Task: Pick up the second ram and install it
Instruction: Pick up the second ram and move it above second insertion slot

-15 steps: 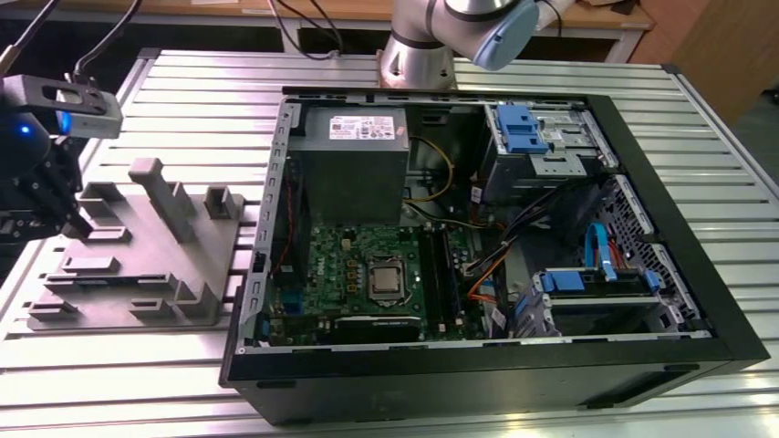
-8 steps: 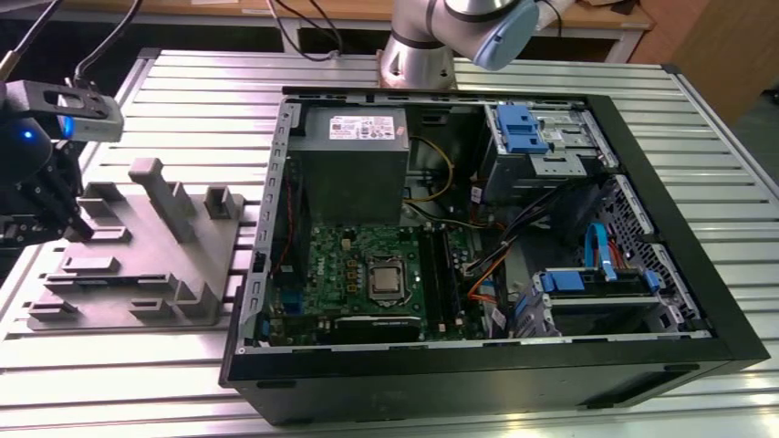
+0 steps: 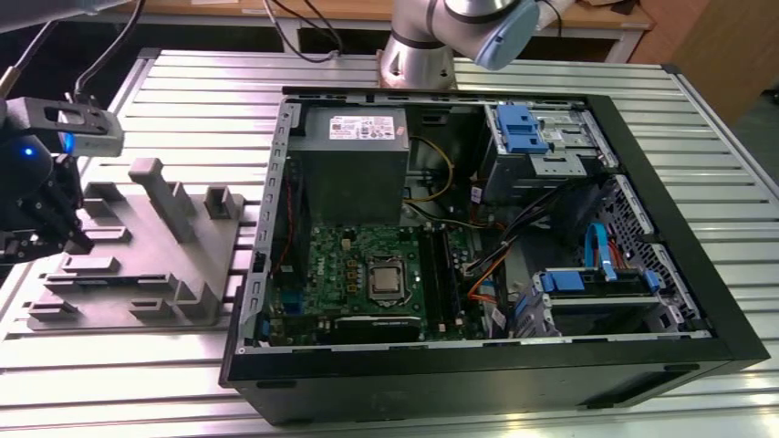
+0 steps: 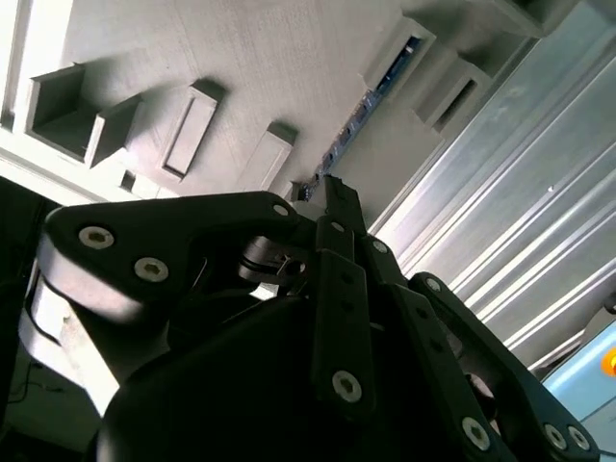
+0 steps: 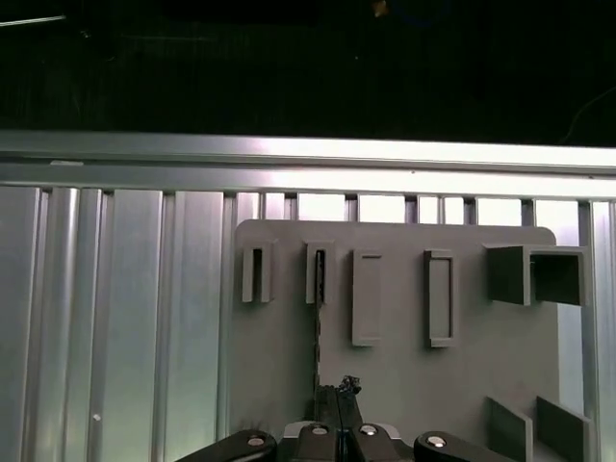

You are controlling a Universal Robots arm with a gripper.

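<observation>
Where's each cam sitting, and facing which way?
Exterior view: off the arm, high, looking down on the open computer case and grey fixture; arm and hand show.
First wrist view: on the wrist, looking along the hand onto the fixture.
Second wrist view: behind the hand's linkage, facing the fixture obliquely.
Both wrist views share the second ram, on edge on the fixture.

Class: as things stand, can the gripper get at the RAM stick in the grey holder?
Probably yes: the gripper is above the RAM stick, which stands on edge in the grey holder, with nothing between them.
</observation>
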